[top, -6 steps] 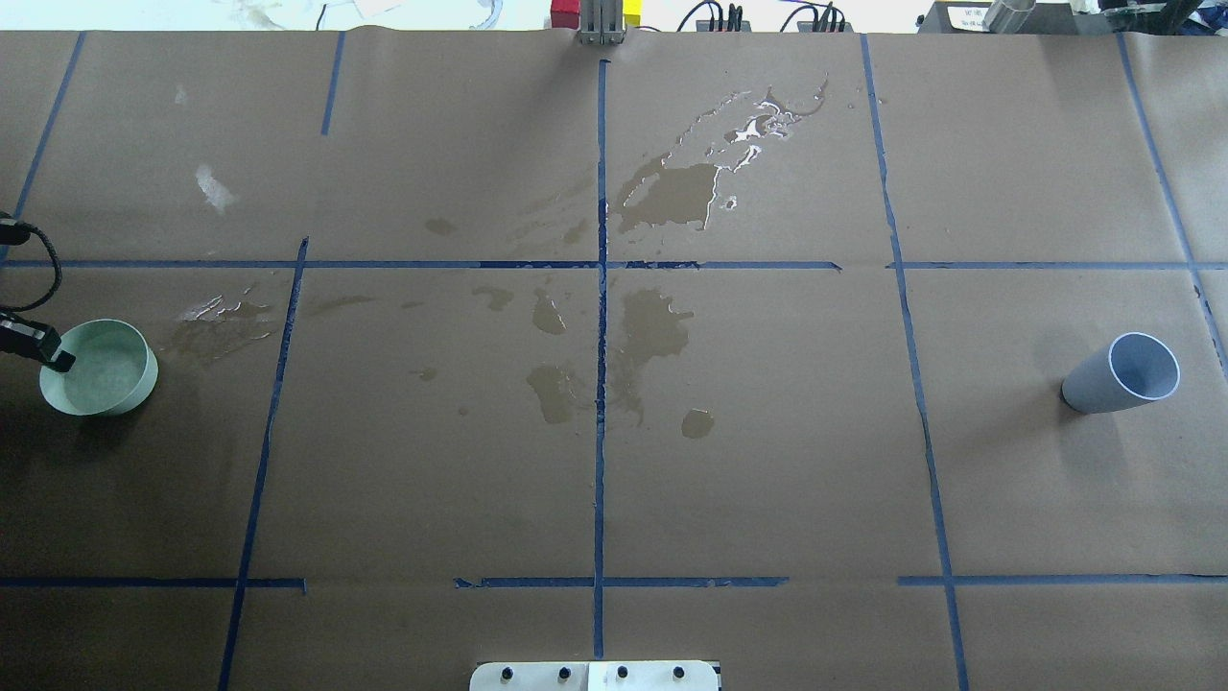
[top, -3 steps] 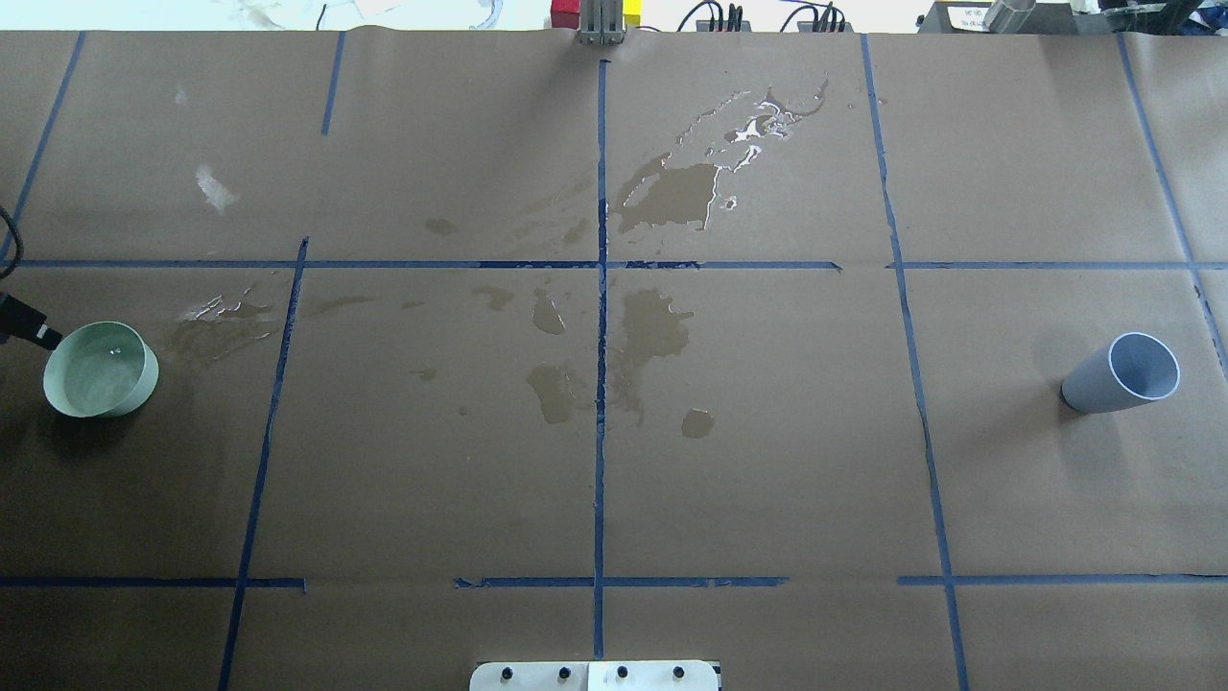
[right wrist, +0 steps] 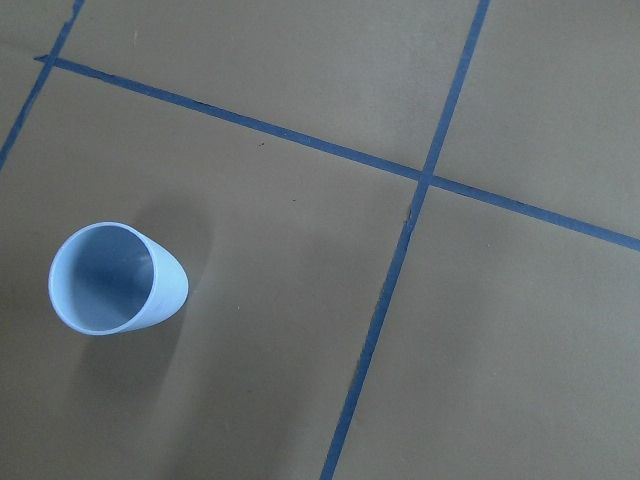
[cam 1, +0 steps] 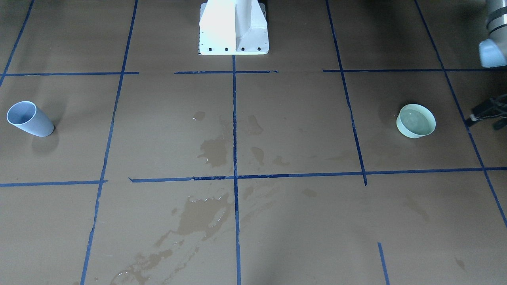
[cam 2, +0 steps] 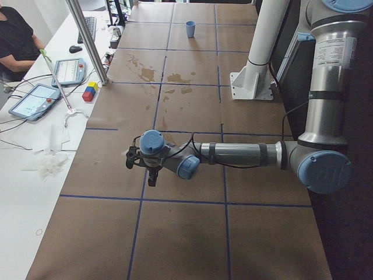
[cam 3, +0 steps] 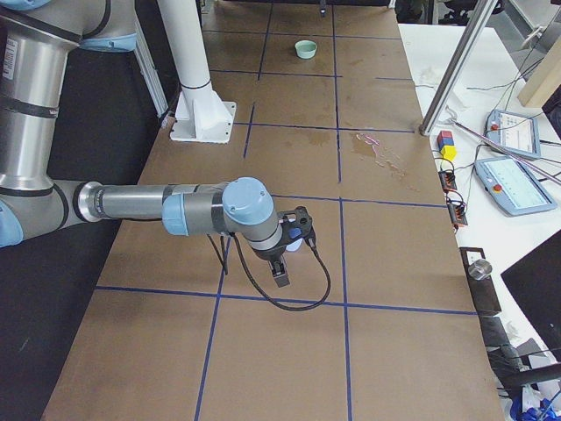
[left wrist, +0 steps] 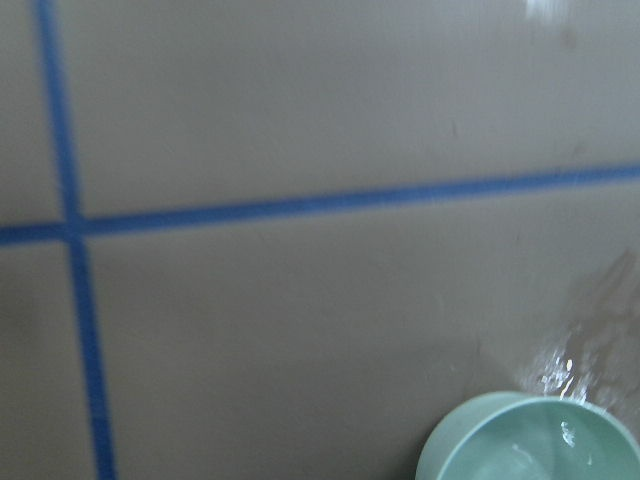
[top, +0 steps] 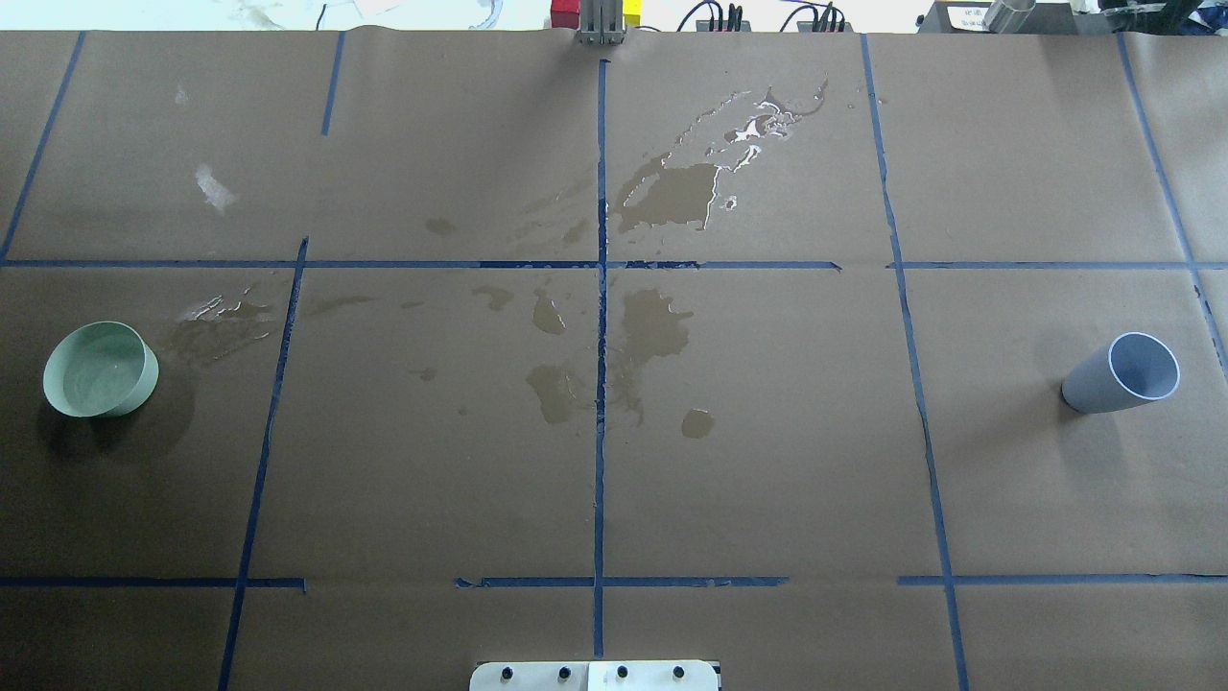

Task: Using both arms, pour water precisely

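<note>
A pale green bowl (top: 101,369) stands at the table's left; it also shows in the front view (cam 1: 416,120) and the left wrist view (left wrist: 535,440). Water (left wrist: 565,432) glints inside it. My left gripper (cam 1: 484,118) hangs just beyond the bowl, near the table's edge, apart from it; its fingers stand apart and hold nothing. A pale blue cup (top: 1122,374) stands upright at the right, empty in the right wrist view (right wrist: 115,280). My right gripper (cam 3: 285,259) hovers over the cup; it is open.
Wet patches (top: 672,192) and puddles (top: 652,326) mark the brown paper around the middle, and one patch (top: 221,317) lies beside the bowl. Blue tape lines (top: 602,384) grid the table. The white pedestal (cam 1: 233,27) stands at the robot's side.
My left gripper had a finger at the bowl's rim. It has drawn back to the left, out of the overhead view. The bowl stays in place.
</note>
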